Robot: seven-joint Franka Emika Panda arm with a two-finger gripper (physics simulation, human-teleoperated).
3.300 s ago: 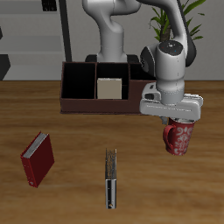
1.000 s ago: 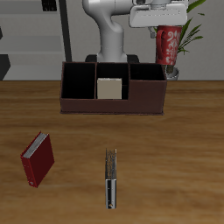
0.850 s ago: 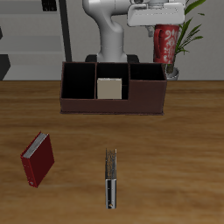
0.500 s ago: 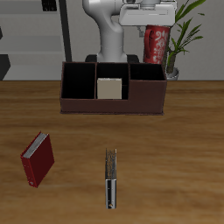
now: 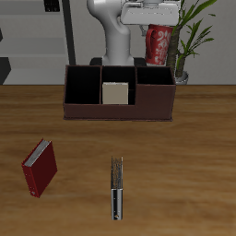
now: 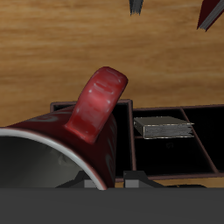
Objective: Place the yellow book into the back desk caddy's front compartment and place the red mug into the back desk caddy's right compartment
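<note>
My gripper (image 5: pixel 158 29) is shut on the red mug (image 5: pixel 158 45) and holds it upright, high above the back desk caddy (image 5: pixel 118 111), over the right compartment (image 5: pixel 155 92). In the wrist view the mug's red handle (image 6: pixel 101 101) and white inside fill the near field, with the caddy (image 6: pixel 166 162) below. The yellow book (image 5: pixel 114 93) is in the caddy's middle compartment; it also shows in the wrist view (image 6: pixel 164 129).
A red book (image 5: pixel 40 168) lies near the table's front edge. A dark book with a pale spine (image 5: pixel 116 189) stands on the table in front of the caddy. A potted plant (image 5: pixel 192 37) stands behind the caddy, close to the mug.
The gripper has lifted the mug from beside the caddy to high above it. It has then carried the mug sideways, away from the plant, to over the caddy's end section.
</note>
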